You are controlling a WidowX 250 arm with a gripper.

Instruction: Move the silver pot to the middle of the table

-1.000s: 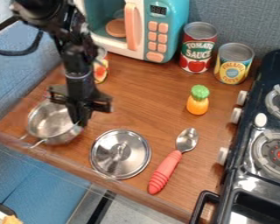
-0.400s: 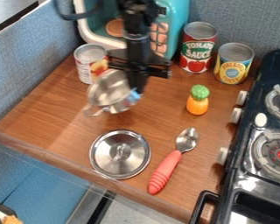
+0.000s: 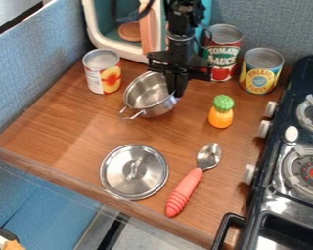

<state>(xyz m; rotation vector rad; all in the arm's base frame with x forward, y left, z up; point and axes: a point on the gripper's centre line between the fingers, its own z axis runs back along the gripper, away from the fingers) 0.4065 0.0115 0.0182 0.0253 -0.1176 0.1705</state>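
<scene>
1. The silver pot (image 3: 146, 93) sits upright over the far-middle part of the table (image 3: 74, 127), between the peach can (image 3: 102, 73) on the left and the toy pineapple (image 3: 221, 114) on the right, with the lid (image 3: 134, 172) nearer.
2. The gripper (image 3: 176, 93) is closed on the pot's right rim.
3. The move looks nearly done; whether the base touches the wood, I cannot tell.
4. Left to do: settle the pot, perhaps slightly nearer, let go and lift clear.

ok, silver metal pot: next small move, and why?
Probably ease the pot straight down, then release: the black two-finger gripper holds its right rim, and it's between the fruit-labelled can and orange pineapple toy, about mid-table left to right. Can't tell if its base touches wood.
</scene>
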